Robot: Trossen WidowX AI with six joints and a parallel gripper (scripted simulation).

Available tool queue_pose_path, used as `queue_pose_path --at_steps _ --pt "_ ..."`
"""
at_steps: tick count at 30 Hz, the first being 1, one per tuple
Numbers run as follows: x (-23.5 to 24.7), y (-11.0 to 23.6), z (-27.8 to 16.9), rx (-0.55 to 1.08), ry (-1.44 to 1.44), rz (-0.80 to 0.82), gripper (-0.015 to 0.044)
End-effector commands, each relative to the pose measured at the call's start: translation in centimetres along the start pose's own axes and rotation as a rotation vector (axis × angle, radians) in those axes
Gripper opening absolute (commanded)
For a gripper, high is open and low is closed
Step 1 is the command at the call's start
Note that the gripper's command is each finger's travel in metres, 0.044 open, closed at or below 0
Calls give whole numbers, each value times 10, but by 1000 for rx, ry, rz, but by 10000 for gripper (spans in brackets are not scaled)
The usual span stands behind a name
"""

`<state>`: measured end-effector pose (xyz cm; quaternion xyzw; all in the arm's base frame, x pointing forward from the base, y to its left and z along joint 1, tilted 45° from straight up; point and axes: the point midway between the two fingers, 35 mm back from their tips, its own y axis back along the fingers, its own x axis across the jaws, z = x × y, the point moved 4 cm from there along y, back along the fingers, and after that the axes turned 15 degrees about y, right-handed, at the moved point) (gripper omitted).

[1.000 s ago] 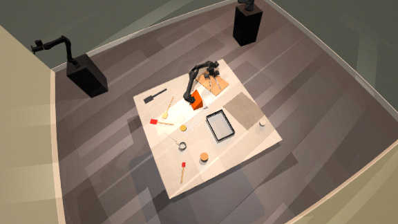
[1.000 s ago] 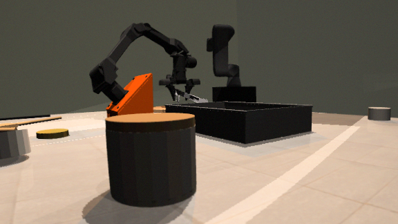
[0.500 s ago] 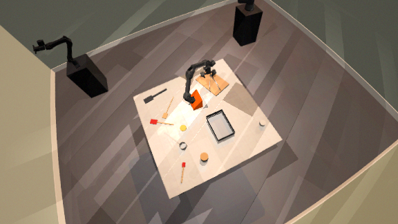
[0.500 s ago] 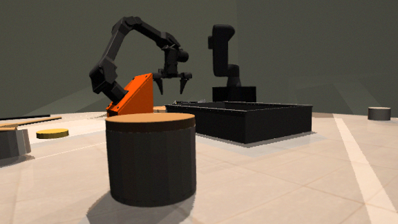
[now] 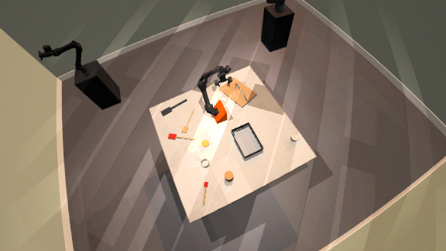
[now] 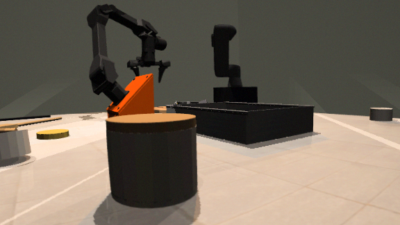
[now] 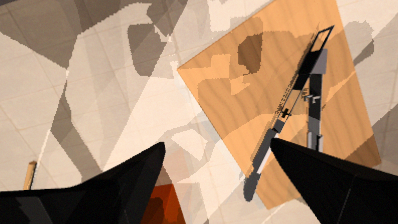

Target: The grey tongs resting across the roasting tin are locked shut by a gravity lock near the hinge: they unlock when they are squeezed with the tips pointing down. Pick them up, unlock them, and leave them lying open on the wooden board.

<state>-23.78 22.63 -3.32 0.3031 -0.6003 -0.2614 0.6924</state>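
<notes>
Jaws spread wide and holding nothing, the gripper (image 6: pixel 148 72) hangs above the wooden board (image 7: pixel 235 107) near the counter's far corner. Grey tongs (image 7: pixel 308 107) lie on the board, arms splayed in a narrow V. With release apparently made, the main risk looks like a low retreat: one fingertip (image 7: pixel 320 175) could clip the tongs and nudge them off.
</notes>
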Motion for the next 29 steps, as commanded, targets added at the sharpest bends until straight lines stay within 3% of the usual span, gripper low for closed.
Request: queue_pose_path --at_steps 1,8,29 --pt "3 3 -1 0 -8 10 440" --pt "4 51 -3 0 2 -4 440" --pt "4 51 -3 0 2 -4 440"
